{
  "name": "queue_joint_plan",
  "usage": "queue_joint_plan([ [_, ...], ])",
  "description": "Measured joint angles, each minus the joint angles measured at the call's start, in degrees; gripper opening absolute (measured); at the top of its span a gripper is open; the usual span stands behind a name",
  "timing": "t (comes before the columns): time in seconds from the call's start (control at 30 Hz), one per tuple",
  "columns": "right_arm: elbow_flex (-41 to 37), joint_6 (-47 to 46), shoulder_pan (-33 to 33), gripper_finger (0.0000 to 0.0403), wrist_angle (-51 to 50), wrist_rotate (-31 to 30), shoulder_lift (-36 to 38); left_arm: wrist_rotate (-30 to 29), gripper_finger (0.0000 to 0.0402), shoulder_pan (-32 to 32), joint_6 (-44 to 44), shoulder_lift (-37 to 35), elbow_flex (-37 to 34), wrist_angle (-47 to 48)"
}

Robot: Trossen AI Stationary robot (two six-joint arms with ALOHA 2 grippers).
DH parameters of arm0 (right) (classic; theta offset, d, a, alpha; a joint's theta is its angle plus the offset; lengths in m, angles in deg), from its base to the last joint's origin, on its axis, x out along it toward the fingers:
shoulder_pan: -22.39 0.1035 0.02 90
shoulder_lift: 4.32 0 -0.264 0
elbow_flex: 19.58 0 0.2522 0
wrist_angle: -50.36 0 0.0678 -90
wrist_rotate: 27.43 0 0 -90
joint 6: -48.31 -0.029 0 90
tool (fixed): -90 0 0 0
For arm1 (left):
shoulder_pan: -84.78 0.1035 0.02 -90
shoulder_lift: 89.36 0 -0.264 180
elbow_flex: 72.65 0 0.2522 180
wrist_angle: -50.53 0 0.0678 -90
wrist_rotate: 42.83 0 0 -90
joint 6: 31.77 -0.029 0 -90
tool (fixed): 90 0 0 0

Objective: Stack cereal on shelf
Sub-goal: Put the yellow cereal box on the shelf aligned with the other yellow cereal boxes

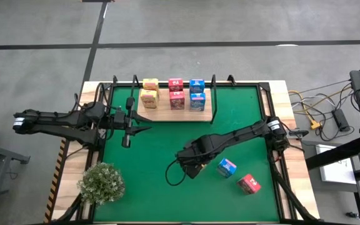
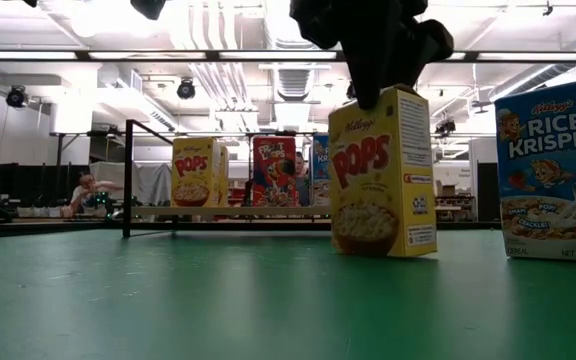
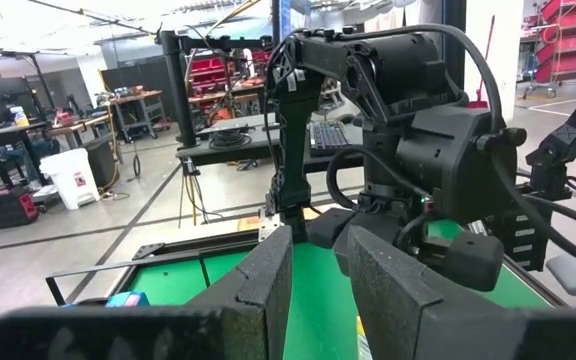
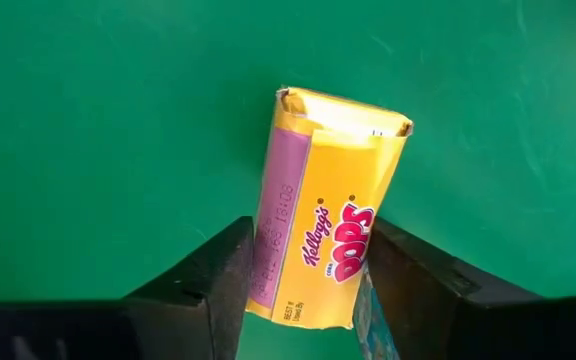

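The shelf [image 1: 167,114], a light wooden board with a black wire frame, lies at the green mat's far edge. On it stand two yellow, two pink-red and two blue cereal cartons [image 1: 175,94]. A yellow cereal carton [image 2: 383,175] stands upright on the mat near the middle. My right gripper [image 4: 308,250] points down over it, closing on its top. The arm hides this carton in the high view. A blue carton [image 1: 226,166] and a pink-red one [image 1: 249,183] lie to its right. My left gripper [image 1: 139,128] hovers level at the mat's left, narrowly open and holding nothing. My right gripper is closing on the yellow carton between its two fingers [image 4: 218,285], just below the top flap. One finger is at one broad side, the other at the side opposite. The fingers come from above, pointing down. The carton stands upright with its base on the mat.
A bushy pale green plant [image 1: 102,181] stands at the mat's near left corner. The blue carton fills the right of the low view [image 2: 553,175], close beside the yellow one. Open green mat [image 1: 149,156] lies between the gripper and the shelf.
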Motion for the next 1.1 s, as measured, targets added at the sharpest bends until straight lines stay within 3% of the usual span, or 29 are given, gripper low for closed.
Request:
queue_joint_plan([
  [0.37, 6.33, 9.6, -1.32, 0.0153, 0.45, -5.1, 0.0, -0.02, 0.0084, 0.0, -0.45, -0.15, 0.0, 0.42],
  [0.57, 10.07, 23.16, -4.67, 0.0152, 6.02, -8.69, 0.0, -0.02, 0.0084, 0.0, -0.46, -0.25, 0.0, 0.44],
  [1.1, 10.75, 62.59, -19.08, 0.0148, 24.29, -7.89, -1.55, -0.61, 0.0084, 0.02, -1.59, -4.01, -0.04, 5.58],
])
